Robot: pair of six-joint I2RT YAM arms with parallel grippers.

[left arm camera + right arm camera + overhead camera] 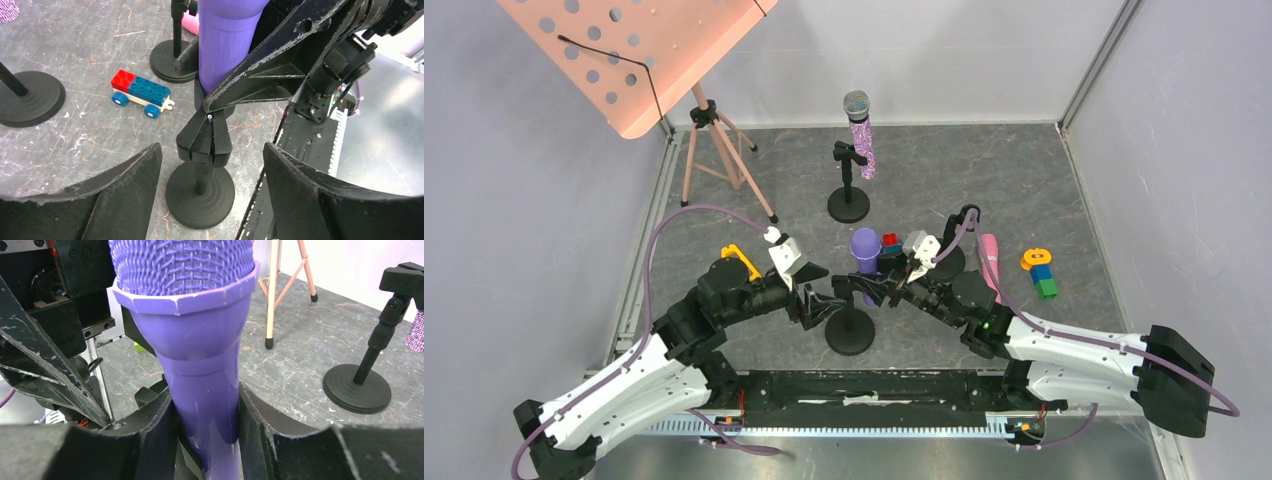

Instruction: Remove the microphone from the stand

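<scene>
A purple microphone (864,248) (225,40) (200,340) stands upright, its lower end at the black clip (205,142) of a small desk stand with a round base (850,331) (200,192). My right gripper (879,285) (206,410) is shut on the microphone's handle, one finger (155,425) on each side below the mesh head. My left gripper (824,300) (212,150) is open, its fingers (140,175) well apart on either side of the clip and pole, touching neither.
A glittery microphone (859,130) sits in a second stand (849,205) at the back. A third stand base (30,97), a toy brick car (142,92), a pink microphone (991,255), coloured blocks (1039,272) and a pink music stand (634,50) surround the spot.
</scene>
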